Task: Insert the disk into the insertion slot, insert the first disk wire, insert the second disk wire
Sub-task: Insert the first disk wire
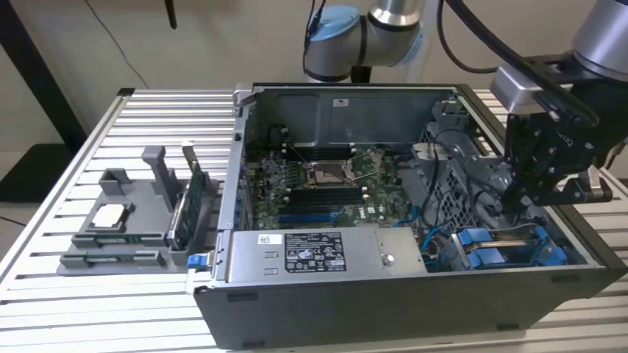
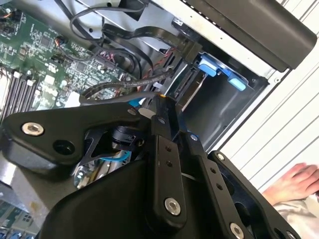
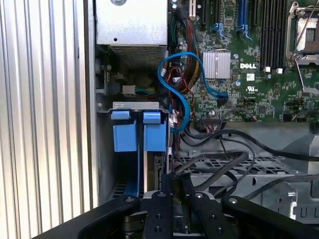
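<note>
Exterior view: the gripper point(image 1: 515, 206) hangs inside the open computer case point(image 1: 324, 309) at the frame's right, above the insertion slot point(image 1: 520, 254) in the lower right corner. The disk point(image 1: 486, 250), in its blue carrier, sits in that slot. In the second wrist view the fingers point(image 2: 164, 149) are pressed together among black cables point(image 2: 124, 82); whether they pinch anything cannot be told.

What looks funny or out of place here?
A person's hand shows beside the open computer case, odd with a robot working there. Inside, a blue cable hangs in a loose loop.
</note>
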Available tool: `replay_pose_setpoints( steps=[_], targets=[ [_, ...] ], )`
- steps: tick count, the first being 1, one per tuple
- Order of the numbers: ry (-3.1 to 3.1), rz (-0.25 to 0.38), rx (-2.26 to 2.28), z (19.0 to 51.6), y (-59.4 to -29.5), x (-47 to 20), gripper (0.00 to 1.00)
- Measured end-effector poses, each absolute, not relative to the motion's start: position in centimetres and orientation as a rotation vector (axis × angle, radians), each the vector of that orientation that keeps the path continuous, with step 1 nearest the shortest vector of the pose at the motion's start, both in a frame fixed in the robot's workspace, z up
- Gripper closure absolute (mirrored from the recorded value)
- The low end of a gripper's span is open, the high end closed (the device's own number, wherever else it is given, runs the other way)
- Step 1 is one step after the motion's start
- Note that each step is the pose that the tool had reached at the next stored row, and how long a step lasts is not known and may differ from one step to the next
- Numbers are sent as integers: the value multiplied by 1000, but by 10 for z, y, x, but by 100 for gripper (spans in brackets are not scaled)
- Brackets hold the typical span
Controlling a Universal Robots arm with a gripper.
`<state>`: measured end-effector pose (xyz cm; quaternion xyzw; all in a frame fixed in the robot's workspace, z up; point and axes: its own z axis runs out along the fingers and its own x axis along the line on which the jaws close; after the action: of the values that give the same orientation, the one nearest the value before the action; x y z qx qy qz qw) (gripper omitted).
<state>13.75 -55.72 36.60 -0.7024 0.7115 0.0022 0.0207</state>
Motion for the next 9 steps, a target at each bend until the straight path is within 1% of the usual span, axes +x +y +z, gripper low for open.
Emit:
replay_pose_setpoints(
  steps=[9],
  targets=[
    [2207, 6, -2179, 362, -562, 145, 81]
  ],
)
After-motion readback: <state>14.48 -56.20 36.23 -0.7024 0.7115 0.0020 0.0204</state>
